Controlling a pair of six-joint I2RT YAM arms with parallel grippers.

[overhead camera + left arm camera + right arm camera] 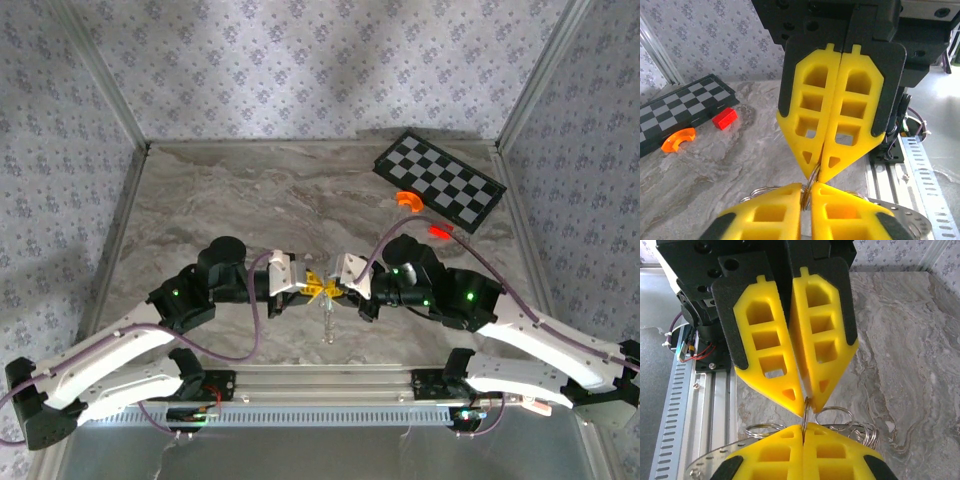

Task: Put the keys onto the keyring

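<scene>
**Jaws.** Left gripper (807, 402): yellow plastic fingers with cut-out windows, tapered to wedge tips, backed by black plates; the tips are slightly apart, closing on a thin wire. Right gripper (816, 171): same build, fingers fully closed, nipped on the same wire from the opposite side. The two pairs of tips are met nose to nose above the table.

**Held item.** Keyring (805, 412): fine, silvery round wire, seen edge-on as a sliver between the opposed tips, and pinched by the right gripper only.

**Attached items.** Further wire loops (834, 414) are bunched just beside the tips. They are bright and circular; whether they belong to the ring or its chain cannot be told. A pale slender piece (328, 325) is hung below the grippers in the top view; chain or key cannot be told.

**Progress.** The keys cannot be singled out, so no threaded key can be confirmed. The ring is judged lifted and braced for threading, with the threading itself left to do.

**Surroundings.**
- Table (250, 200): grey, marble-patterned, matt.
- Ribbed metal rail (675, 405): set at the near edge.
- Folding chessboard (440, 180): laid well apart at the far right.
- Orange curved piece (407, 201) and small red block (440, 232): near the board.
</scene>
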